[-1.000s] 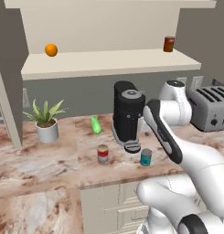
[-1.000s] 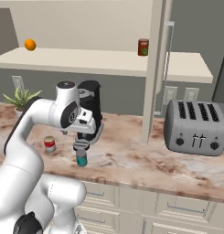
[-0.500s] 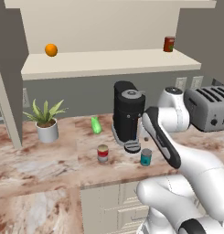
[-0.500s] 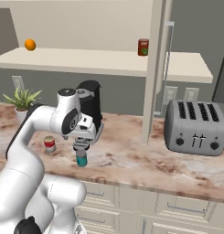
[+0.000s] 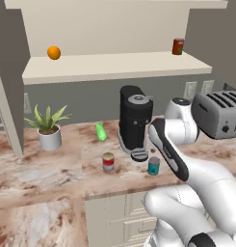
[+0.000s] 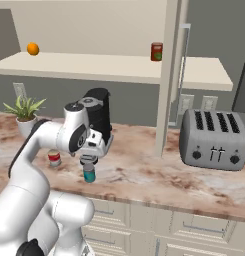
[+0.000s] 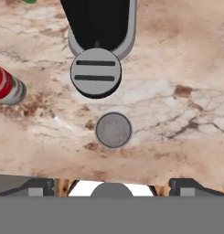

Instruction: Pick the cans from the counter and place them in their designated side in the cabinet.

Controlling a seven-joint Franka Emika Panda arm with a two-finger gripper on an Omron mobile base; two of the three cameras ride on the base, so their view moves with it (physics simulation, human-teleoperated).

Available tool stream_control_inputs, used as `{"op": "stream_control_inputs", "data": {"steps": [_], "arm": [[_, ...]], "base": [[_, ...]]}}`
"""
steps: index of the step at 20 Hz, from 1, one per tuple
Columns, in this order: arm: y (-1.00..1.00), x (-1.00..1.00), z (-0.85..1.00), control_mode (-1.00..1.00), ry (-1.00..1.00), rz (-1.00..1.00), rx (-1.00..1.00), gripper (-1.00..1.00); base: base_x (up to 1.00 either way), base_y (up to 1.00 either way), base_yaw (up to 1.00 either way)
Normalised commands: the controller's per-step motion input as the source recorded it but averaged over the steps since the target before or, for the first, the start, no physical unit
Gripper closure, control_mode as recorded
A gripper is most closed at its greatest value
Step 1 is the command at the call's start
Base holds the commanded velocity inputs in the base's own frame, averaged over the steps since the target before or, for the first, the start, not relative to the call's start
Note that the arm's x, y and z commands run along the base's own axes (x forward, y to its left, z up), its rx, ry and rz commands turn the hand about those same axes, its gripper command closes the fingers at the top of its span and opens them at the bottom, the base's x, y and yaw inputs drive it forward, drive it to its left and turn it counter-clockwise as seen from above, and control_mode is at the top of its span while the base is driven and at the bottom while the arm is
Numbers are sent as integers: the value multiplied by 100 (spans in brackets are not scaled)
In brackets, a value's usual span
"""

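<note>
Over the last second little has moved on my screens. The arm has sunk a touch and drawn in over the teal can [image 5: 153, 165], and both cans sit exactly where they were. I read that as the approach ending and the grasp not yet made.

Sweeping from the left, a potted plant [image 5: 48, 128] stands at the far end of the counter [image 5: 37, 173]. The small green bottle [image 5: 101, 131] lies further along, near the back. The red can [image 5: 108, 161] with the white band stands upright towards the front edge. The black coffee machine [image 5: 135, 116] is just behind and right of it. The teal can is upright in front of the machine's round drip plate, near it but apart. The gripper [image 6: 88, 161] hangs directly above that can with its jaws spread wide and nothing between them. In the hand view the can's grey lid sits about midway between the two tips (a good line-up, I'd judge). A straight descent looks like the next call, and the drip plate is the thing to keep clear of. The toaster [image 5: 220, 113] stands at the far right.

The cabinet [image 5: 114, 65] above holds an orange [image 5: 54, 52] near its left end and a darker red can [image 5: 177, 47] near its right. Neither task can is on the shelf yet, so both placements remain.
</note>
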Motion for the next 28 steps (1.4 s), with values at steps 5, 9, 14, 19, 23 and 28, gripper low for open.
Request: {"op": "stream_control_inputs", "data": {"steps": [5,9,14,19,23,28], "arm": [[0,14,-15,-100,-1,0,0,-100],[0,15,-17,-100,0,0,0,-100],[0,8,-22,-100,0,0,0,-100],[0,0,-24,-100,1,0,0,-100],[0,1,-24,-100,1,0,0,-100],[0,3,-24,-100,1,0,0,-100]], "base": [[0,0,0],[0,0,0],[0,0,0],[0,0,0],[0,0,0],[0,0,0]]}}
